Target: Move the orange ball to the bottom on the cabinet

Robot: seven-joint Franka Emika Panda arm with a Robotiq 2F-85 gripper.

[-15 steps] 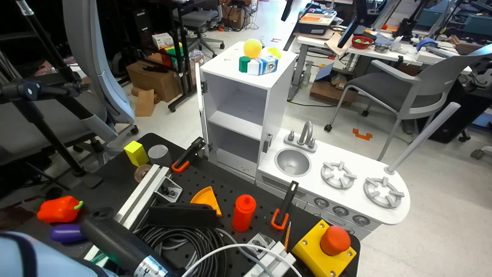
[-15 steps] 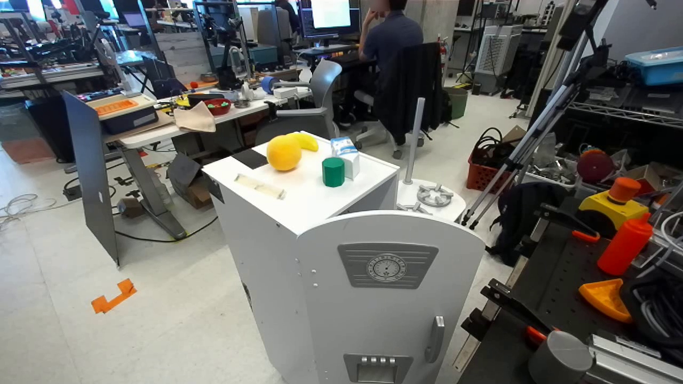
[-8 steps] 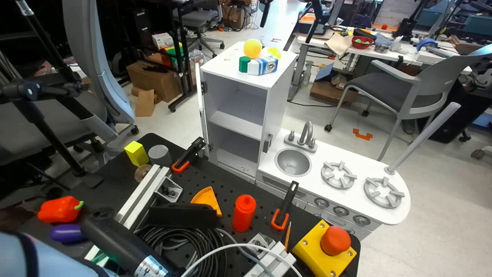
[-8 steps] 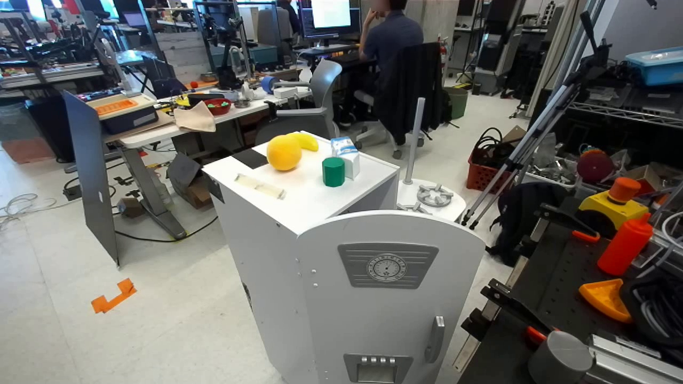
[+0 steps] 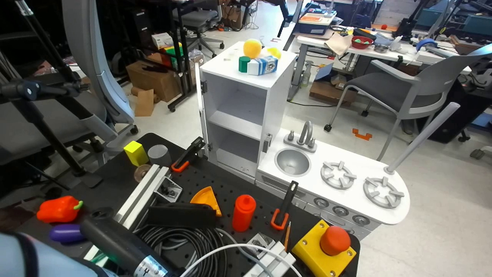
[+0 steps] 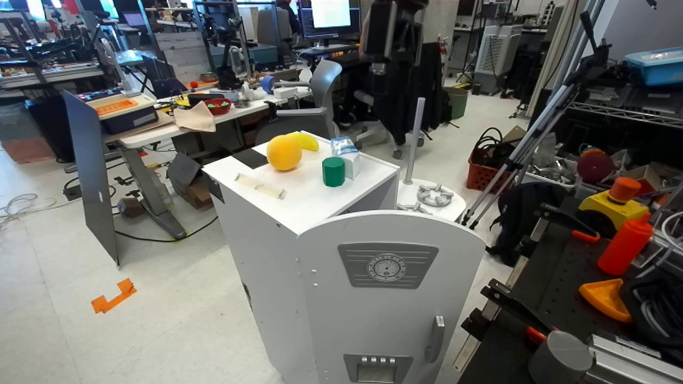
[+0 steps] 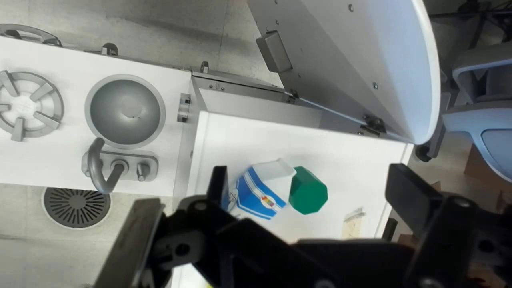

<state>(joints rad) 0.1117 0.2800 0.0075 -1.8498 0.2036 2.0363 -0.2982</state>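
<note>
A: What is the biggest thing around the claw (image 7: 309, 180)?

B: The cabinet (image 5: 276, 104), tall and white below it. In the wrist view the counter (image 7: 74, 80) runs off to the claw's left, and the door (image 7: 384, 72) stands swung out past it, toward the upper right.

A: And the black tabletop (image 5: 238, 184)?

B: Well apart from the claw, on the camera's side of the cabinet in an exterior view.

A: How is the arm posed?

B: Only its end shows. In both exterior views it hangs in at the top edge, higher than the cabinet, and the wrist camera looks down on the cabinet's top — the claw points downward. How the elbow bends, I cannot tell.

A: Clenched or released?

B: Released — its fingers (image 7: 218, 186) are spread wide, and everything on the cabinet is lower than they are and apart from them.

A: What shows between them?

B: In the wrist view, a blue-and-white carton (image 7: 260, 190), nearer the left-hand finger.

A: The orange ball (image 6: 284, 153)?

B: On top of the cabinet in both exterior views, below the claw and apart from it. In the wrist view the claw's dark body hides it.

A: Smaller things?

B: Under the gap between the fingers, a green piece (image 7: 308, 191) just beside the carton; also lower than the claw, a curved yellow piece (image 6: 306, 141), partly hidden by the ball.
</note>
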